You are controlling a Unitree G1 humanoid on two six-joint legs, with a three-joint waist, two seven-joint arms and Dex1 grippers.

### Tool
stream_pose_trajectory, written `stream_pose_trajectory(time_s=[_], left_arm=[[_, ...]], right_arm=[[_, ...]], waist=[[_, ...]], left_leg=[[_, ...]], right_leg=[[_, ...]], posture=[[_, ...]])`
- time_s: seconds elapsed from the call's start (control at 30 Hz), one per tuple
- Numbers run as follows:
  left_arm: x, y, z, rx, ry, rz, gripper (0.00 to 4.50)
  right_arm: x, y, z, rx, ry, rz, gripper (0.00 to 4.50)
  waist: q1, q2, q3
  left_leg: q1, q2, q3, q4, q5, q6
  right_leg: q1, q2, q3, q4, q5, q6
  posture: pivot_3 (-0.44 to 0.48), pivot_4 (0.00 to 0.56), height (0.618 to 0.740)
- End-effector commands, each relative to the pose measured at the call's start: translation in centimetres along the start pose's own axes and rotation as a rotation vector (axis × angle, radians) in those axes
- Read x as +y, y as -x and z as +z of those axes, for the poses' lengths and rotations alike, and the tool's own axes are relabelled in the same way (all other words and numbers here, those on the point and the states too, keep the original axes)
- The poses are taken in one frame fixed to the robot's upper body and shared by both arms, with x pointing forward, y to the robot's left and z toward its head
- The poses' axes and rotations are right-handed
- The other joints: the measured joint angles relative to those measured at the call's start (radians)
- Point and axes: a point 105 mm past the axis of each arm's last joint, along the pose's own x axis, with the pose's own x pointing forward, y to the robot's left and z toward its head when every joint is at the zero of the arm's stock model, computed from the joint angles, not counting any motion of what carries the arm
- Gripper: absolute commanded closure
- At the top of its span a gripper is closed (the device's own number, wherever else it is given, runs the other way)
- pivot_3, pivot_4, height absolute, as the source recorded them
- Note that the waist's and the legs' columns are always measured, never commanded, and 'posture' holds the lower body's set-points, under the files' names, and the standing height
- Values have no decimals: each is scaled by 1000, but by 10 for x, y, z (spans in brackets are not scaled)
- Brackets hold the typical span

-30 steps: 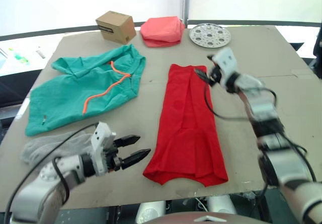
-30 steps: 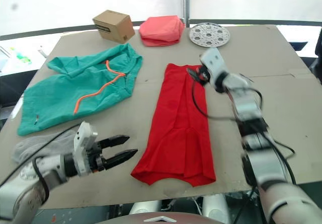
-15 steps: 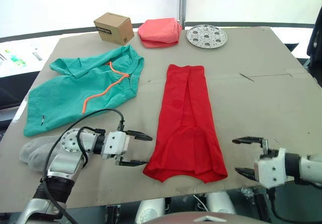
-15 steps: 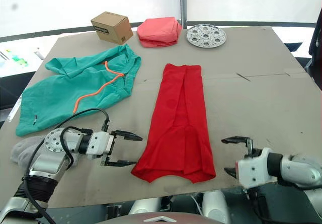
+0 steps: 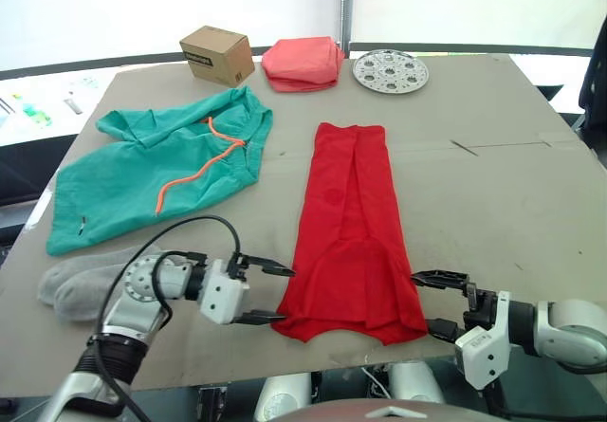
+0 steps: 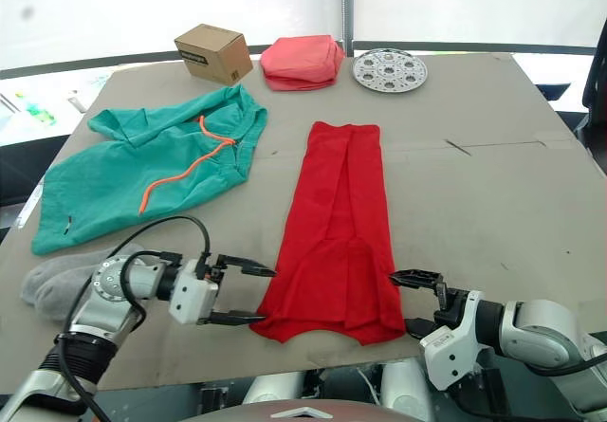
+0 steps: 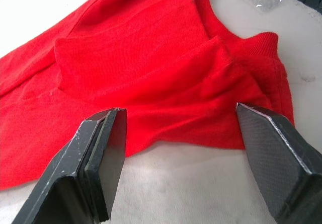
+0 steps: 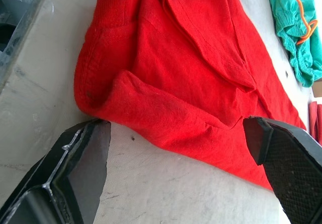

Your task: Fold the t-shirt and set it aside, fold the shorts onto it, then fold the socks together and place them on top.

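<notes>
**t-shirt handling: grip points at the near hem**

the socks [image 5: 81, 284] lie at the near left of the table [image 5: 493, 185], with the shorts [image 5: 161, 175] spread flat beyond them (neither is in play yet).

the left gripper [image 5: 277, 295] sits just beside the near left corner of the t-shirt [image 5: 351, 242], fingers spread wide and holding nothing. in the left wrist view both its fingertips reach over the red cloth's edge.

the t-shirt lies mid-table as a long narrow strip, sides already folded in, near end toward the table's front edge. it is judged light, soft and limp: it will sag and unfold if lifted by one layer only. take hold low at each near corner, pinching all the stacked layers at once.

the right gripper [image 5: 438, 302] sits at the near right corner, likewise released and wide, empty.
</notes>
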Motion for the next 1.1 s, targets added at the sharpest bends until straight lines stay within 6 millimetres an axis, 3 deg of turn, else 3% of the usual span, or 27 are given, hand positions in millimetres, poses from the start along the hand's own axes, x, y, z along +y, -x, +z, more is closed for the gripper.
stream_pose_trajectory(time_s=[0.03,0.23,0.43,0.73,1.1], left_arm=[[-2,21,-10,74,-17,-29,774],[2,20,-10,79,-106,-43,774],[8,-6,10,-16,-281,-59,774],[22,-19,21,-71,-366,-45,774],[-5,16,29,-116,-173,-218,774]], right_arm=[[0,-5,5,-34,-17,-8,49],[-6,-9,9,-42,-23,-33,49],[-12,-12,11,-39,-41,-70,49],[-10,-10,10,-33,-51,-77,49],[-2,-2,15,-39,-101,-49,49]], waist=[[0,0,0],[1,0,0],[7,2,-1],[15,1,-1],[3,1,-1]], left_leg=[[0,0,0,0,0,0],[1,0,0,-1,0,1],[0,0,0,1,2,3],[-1,-1,0,2,2,5],[-1,-1,0,2,2,5]], right_leg=[[0,0,0,0,0,0],[0,0,0,2,0,0],[0,0,0,2,0,0],[0,0,1,3,1,1],[0,1,1,3,0,0]], posture=[[0,150,736],[0,150,736],[0,150,736],[0,150,736],[0,150,736]])
